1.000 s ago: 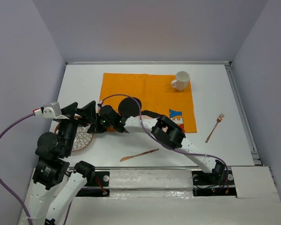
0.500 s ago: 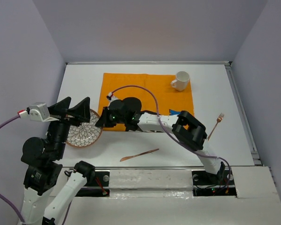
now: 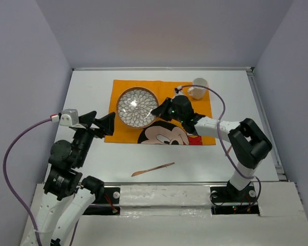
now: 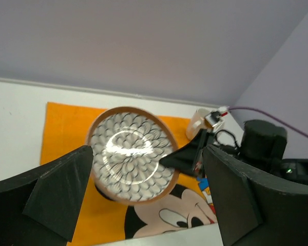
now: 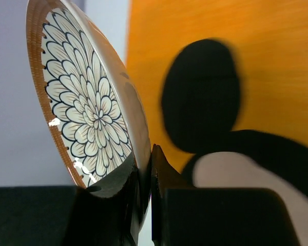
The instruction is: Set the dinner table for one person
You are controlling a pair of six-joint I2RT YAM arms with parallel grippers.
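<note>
Now, your right claw (image 3: 157, 109) is pinching the right-hand rim of the plate (image 3: 136, 106). In the right wrist view its two dark fingers (image 5: 167, 179) sit on either side of the brown rim with only the plate's edge between them. The plate, with its black-and-white petal pattern facing up, is over the far-left part of the orange Mickey Mouse cloth (image 3: 164, 100). From these views you can tell that it hangs above the cloth.

Your right arm reaches across the cloth from the right, passing over its near-right corner, and a purple cable arcs above the arm.

Your left claw (image 3: 99, 122) is spread wide with nothing between its fingers. It is near the left edge of the cloth and points toward it. In the left wrist view the plate shows in the gap between the fingers, well beyond them.

Further out, a white mug (image 3: 198, 88) stands upright at the far-right corner of the cloth, just behind the right wrist. A copper-coloured knife (image 3: 153, 169) lies alone on the near part of the white surface (image 3: 236, 97), apart from the cloth. That surface spreads under everything, with the cloth on its far middle.
</note>
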